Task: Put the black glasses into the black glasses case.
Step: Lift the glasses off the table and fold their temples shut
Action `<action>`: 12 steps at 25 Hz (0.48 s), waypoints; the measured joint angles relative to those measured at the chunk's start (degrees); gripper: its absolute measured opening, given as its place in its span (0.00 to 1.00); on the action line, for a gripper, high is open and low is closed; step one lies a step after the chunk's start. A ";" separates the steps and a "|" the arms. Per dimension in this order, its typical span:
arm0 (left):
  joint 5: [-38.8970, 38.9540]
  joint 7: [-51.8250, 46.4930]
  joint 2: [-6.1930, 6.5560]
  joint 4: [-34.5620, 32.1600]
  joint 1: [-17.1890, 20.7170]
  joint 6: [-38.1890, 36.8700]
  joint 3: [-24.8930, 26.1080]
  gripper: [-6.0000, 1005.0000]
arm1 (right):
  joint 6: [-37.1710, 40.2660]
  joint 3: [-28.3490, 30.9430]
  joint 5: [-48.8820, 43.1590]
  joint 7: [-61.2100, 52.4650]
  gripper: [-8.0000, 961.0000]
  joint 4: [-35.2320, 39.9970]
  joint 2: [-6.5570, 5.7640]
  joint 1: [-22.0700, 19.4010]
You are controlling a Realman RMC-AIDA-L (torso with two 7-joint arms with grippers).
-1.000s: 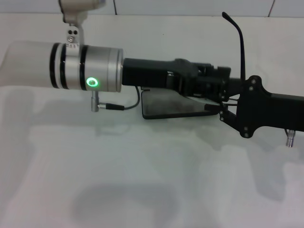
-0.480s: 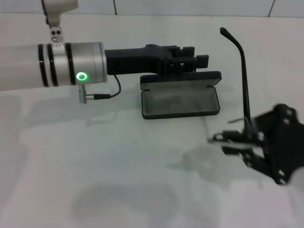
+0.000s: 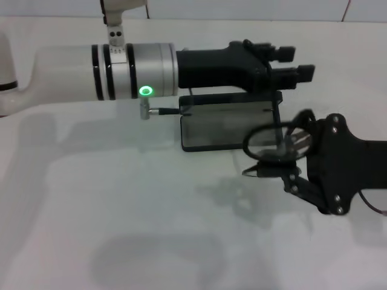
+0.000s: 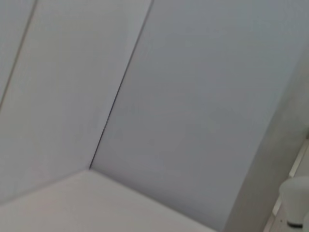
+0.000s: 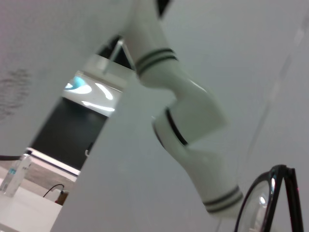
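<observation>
The black glasses case [image 3: 228,125] lies open on the white table [image 3: 121,217], its grey lining up and its lid at the far side. My right gripper [image 3: 284,158] is shut on the black glasses [image 3: 265,145] and holds them above the table at the case's near right corner. The lenses overlap that corner in the head view. Part of the frame also shows in the right wrist view [image 5: 270,195]. My left gripper [image 3: 289,64] reaches in from the left and hovers over the lid's right end, fingers apart and empty. The left wrist view shows neither the glasses nor the case.
The left arm's silver and white forearm [image 3: 130,71] spans the far left of the table, with a cable [image 3: 166,111] hanging beside the case. A tiled wall [image 3: 242,9] backs the table. The white left arm [image 5: 186,130] crosses the right wrist view.
My right gripper has moved up and left toward the case and turned the glasses, so the lenses now face up. The left gripper has moved right over the lid.
</observation>
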State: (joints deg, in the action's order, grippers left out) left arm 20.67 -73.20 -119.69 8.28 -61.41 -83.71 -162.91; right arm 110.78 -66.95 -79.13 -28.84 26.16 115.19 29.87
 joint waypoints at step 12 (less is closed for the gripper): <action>3.55 8.75 0.35 -0.69 2.13 -4.35 0.05 0.64 | -9.29 0.79 -0.18 -9.68 0.12 -3.06 -0.47 0.74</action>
State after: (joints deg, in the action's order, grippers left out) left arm 24.22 -64.44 -119.34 7.59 -59.28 -88.05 -162.86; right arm 101.49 -66.17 -79.31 -38.52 23.09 114.71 30.61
